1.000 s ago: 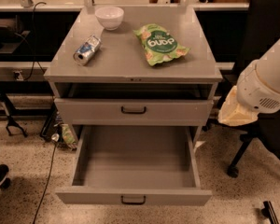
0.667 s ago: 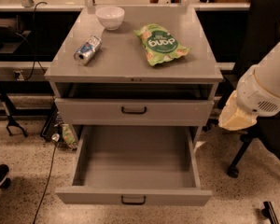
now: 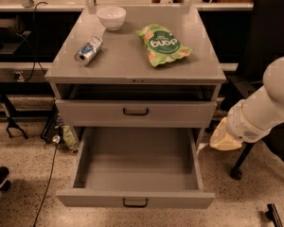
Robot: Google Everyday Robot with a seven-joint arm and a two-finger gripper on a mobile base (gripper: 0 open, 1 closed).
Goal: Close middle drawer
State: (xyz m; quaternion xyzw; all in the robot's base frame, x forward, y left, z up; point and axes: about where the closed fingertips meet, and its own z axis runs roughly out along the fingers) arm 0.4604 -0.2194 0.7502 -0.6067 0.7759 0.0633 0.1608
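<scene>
**Middle drawer pulled far out, gripper off to its right**

We see the middle drawer (image 3: 137,162) drawn well out of the cabinet toward the camera. Its deep grey tray is in full view, and its low front carries a small black handle (image 3: 135,202) at the centre. Just above it the upper drawer (image 3: 180,113) sits slightly ajar, with a dark gap between its front and the table (image 3: 128,63) edge. On the table a white bowl (image 3: 111,17) stands at the back left. A can (image 3: 88,51) lies on its side in front of the bowl, and a green snack bag (image 3: 163,45) lies right of centre. The gripper (image 3: 223,137) hangs at the end of the white arm (image 3: 270,103), to the right of the cabinet. It is near the middle drawer's rear right corner but apart from it. We cannot tell how wide the gripper is set. Behind the arm stands a black office chair (image 3: 270,32).
</scene>
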